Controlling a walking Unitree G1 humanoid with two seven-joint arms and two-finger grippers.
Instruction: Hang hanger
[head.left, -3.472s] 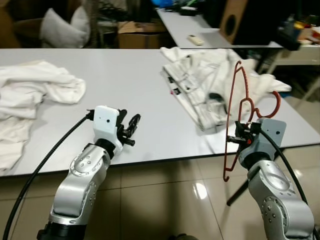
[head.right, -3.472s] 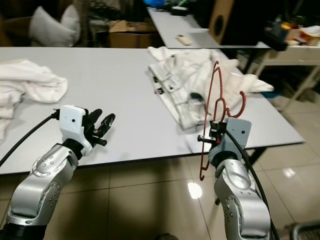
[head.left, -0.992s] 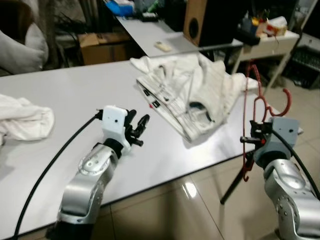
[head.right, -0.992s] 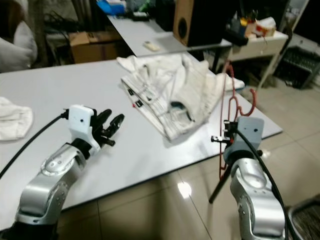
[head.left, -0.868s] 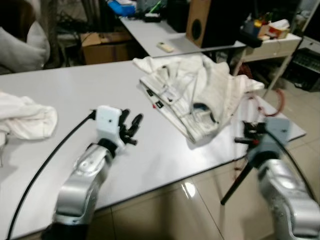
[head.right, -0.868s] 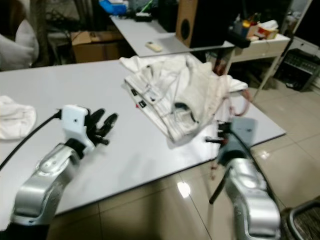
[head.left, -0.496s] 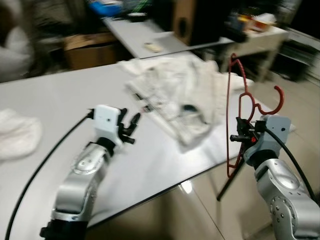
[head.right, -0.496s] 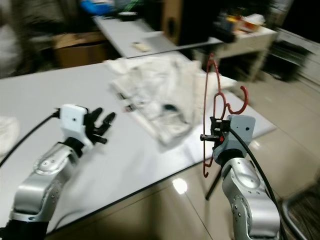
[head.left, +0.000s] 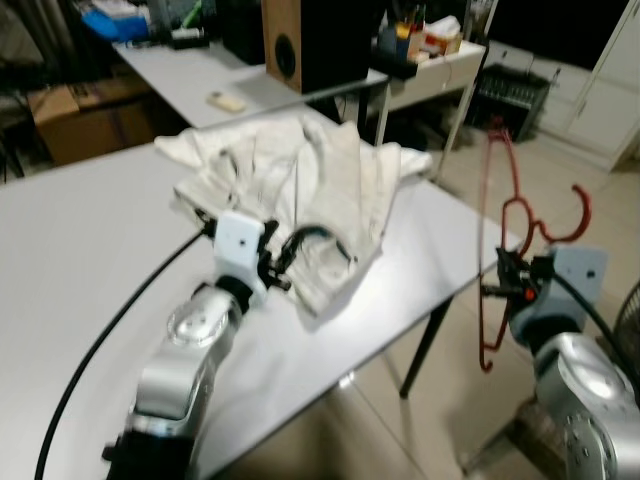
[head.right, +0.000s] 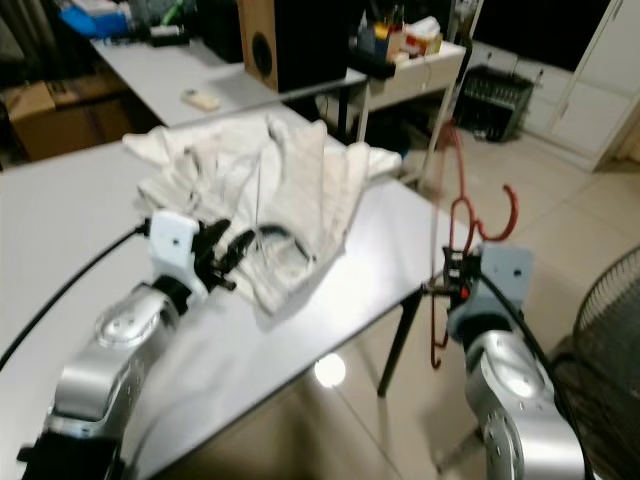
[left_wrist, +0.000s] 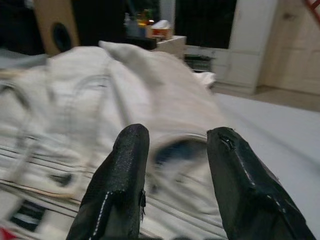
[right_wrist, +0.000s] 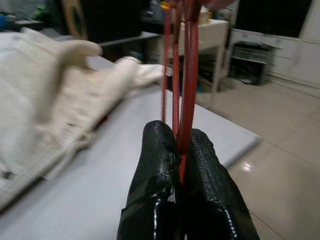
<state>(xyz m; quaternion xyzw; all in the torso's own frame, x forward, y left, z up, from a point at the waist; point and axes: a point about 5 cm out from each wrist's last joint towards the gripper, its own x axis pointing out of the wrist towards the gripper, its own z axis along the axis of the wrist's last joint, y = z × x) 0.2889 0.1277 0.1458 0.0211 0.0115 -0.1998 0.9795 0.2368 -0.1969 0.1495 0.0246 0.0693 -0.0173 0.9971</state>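
A red wire hanger (head.left: 505, 215) stands upright in my right gripper (head.left: 500, 285), which is shut on its lower bars; its hook (head.left: 570, 222) curls toward the right. In the right wrist view the black fingers (right_wrist: 161, 165) pinch the red wires (right_wrist: 189, 80). The hanger is held beyond the right edge of the grey table (head.left: 90, 250), over the tiled floor. My left gripper (head.left: 283, 258) is open above the table, its fingers (left_wrist: 131, 165) pointing at a crumpled white garment (head.left: 290, 190), holding nothing.
A second table (head.left: 190, 75) with a remote and a wooden speaker (head.left: 300, 40) stands behind. A small white table (head.left: 440, 75) with clutter and a black basket (head.left: 510, 95) are at the back right. A fan grille (head.right: 605, 330) sits by the right edge.
The whole view has swung to the right, bringing the table's right corner, white cabinets and the fan into sight. The right gripper still holds the hanger upright; the left stays open.
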